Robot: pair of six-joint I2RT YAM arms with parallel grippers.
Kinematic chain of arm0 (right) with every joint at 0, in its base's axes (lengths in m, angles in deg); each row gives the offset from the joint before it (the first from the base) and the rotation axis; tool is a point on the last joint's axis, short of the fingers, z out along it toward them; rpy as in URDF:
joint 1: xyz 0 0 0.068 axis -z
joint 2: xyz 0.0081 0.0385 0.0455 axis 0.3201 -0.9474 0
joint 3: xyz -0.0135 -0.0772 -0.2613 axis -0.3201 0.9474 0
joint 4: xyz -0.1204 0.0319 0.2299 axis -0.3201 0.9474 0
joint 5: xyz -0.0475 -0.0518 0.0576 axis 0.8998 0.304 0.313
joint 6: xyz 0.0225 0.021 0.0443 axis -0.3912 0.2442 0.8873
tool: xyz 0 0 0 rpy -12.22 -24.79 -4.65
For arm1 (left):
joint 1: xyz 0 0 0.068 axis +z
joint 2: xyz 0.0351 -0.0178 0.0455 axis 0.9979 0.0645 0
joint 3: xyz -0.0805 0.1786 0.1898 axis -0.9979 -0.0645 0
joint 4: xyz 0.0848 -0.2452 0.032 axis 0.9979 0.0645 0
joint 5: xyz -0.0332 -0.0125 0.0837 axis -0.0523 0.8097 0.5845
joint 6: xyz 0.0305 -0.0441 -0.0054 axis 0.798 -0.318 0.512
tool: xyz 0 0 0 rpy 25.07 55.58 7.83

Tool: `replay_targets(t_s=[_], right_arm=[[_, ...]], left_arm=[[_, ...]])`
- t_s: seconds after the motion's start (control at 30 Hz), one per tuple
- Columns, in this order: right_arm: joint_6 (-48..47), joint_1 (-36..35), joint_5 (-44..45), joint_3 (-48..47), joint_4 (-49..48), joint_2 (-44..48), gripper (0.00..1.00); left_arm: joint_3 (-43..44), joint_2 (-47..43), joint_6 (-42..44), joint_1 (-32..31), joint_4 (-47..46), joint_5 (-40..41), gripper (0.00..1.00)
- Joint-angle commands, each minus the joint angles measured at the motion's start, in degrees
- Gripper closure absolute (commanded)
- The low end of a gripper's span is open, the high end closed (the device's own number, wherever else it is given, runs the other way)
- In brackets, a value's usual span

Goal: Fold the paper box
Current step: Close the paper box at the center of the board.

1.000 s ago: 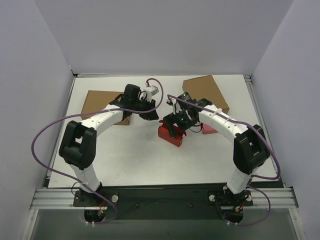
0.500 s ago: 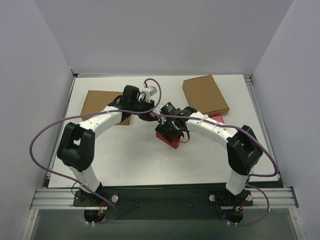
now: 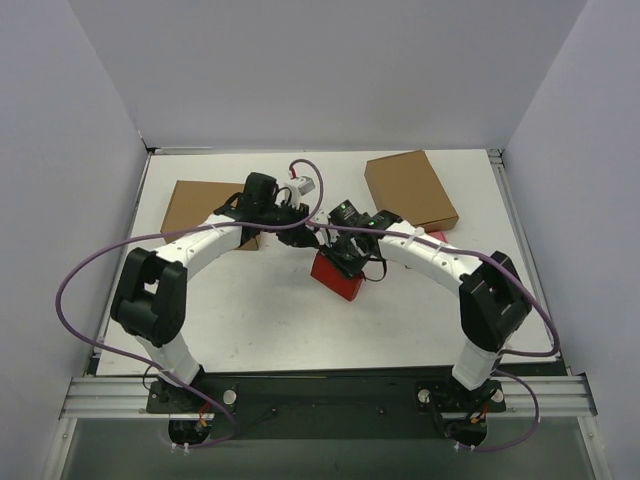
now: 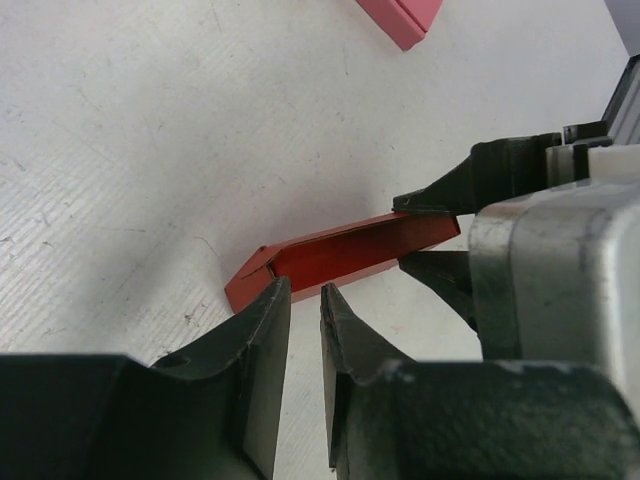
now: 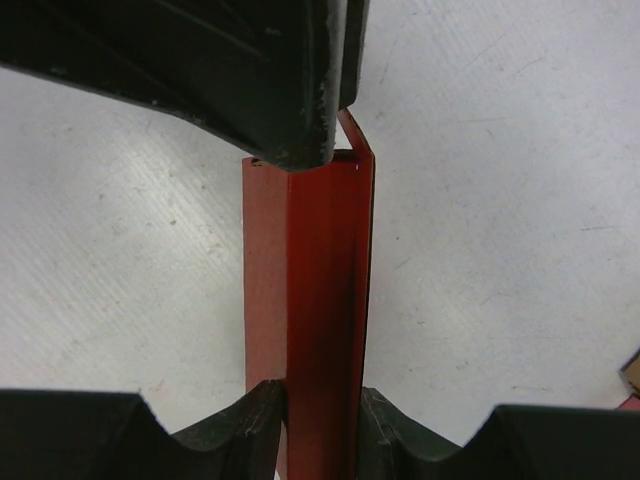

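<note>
At the tabletop [image 3: 250, 320] centre: right gripper [image 5: 322, 405] clamps the paper box [image 3: 337, 278] wall from 1 o'clock; left gripper [image 4: 305, 300] near-shut at its 10 o'clock end, grip unclear. Squeeze squarely along the crease.

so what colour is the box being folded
Bright red. The box shows best in the right wrist view.

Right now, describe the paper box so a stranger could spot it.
On the white table, look at the centre, where the left arm and right arm meet. The paper box is the small bright red piece, unlike the larger brown boxes behind and the pink box.
</note>
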Motion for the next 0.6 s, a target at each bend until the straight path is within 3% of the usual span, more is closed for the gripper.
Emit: replay_targets(t_s=[0.0, 0.23, 0.33, 0.57], right_arm=[[1.26, 1.74, -6.65, -0.33, 4.56, 5.72, 0.79], [0.82, 2.80, -9.91, -2.36, 8.78, 7.30, 0.78], [0.56, 2.89, -10.44, -2.88, 9.75, 7.57, 0.77], [0.47, 2.97, -12.63, -3.59, 11.42, 8.36, 0.77]], left_arm=[[-0.85, -5.33, 0.30, 0.36, -0.42, -5.08, 0.68], [0.29, -5.15, 0.30, -0.26, 1.33, -6.33, 0.61], [0.90, -5.24, 2.14, -0.43, 2.82, -4.39, 0.49], [-0.14, -6.03, 3.29, -0.43, -1.20, -3.76, 0.44]])
